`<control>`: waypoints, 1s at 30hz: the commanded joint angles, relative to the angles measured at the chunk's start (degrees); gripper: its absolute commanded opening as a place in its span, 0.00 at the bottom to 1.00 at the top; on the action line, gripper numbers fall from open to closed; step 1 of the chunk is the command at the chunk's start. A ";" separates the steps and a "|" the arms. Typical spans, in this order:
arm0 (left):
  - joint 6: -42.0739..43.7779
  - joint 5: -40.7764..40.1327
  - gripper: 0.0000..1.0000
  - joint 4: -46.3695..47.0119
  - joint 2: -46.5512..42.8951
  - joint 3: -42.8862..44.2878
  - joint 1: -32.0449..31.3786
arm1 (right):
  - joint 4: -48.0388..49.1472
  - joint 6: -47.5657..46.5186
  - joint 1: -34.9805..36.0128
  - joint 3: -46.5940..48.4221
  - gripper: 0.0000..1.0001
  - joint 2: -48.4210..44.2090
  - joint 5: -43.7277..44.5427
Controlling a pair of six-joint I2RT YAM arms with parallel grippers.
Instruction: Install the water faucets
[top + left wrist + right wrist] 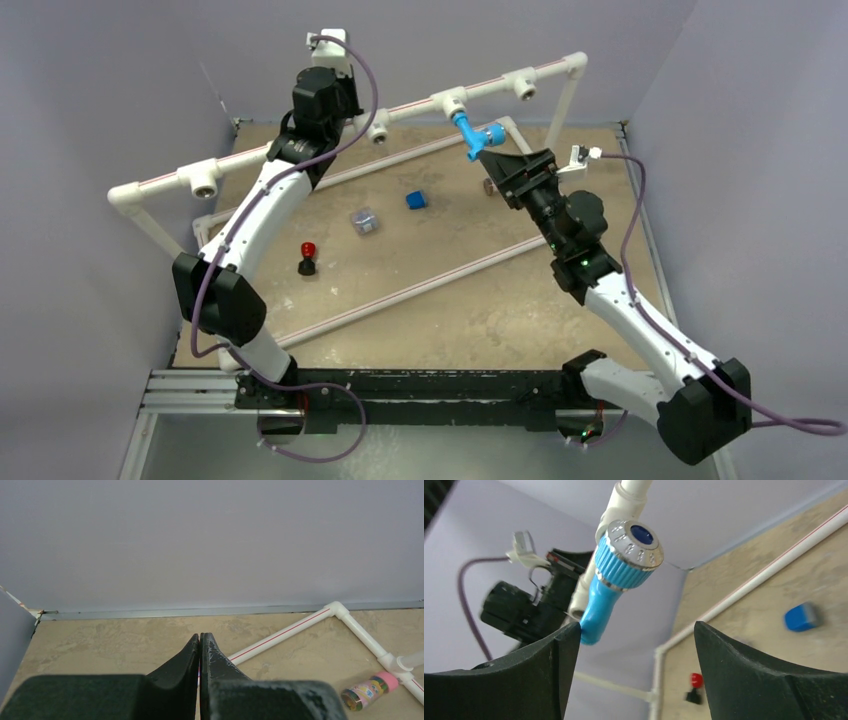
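Close before the right wrist lens, my right fingers stand wide apart, with nothing clamped between them. Ahead of them, and a little above, sits the water faucet, plugged into a white tee of the pipe frame. Its long axis is slanted: the ribbed knob with the silver cap looks toward the lens, and the light-blue spout runs down to the left. The spout end is just beside one finger; touching or not, I cannot tell. My left fingers are pressed together, empty, above the tabletop. A dark-blue cube lies well apart.
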 commanded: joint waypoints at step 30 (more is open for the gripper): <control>-1.96 4.00 0.00 -7.47 2.26 -0.98 1.40 | -6.30 -140.60 7.46 5.85 0.84 -7.20 -1.30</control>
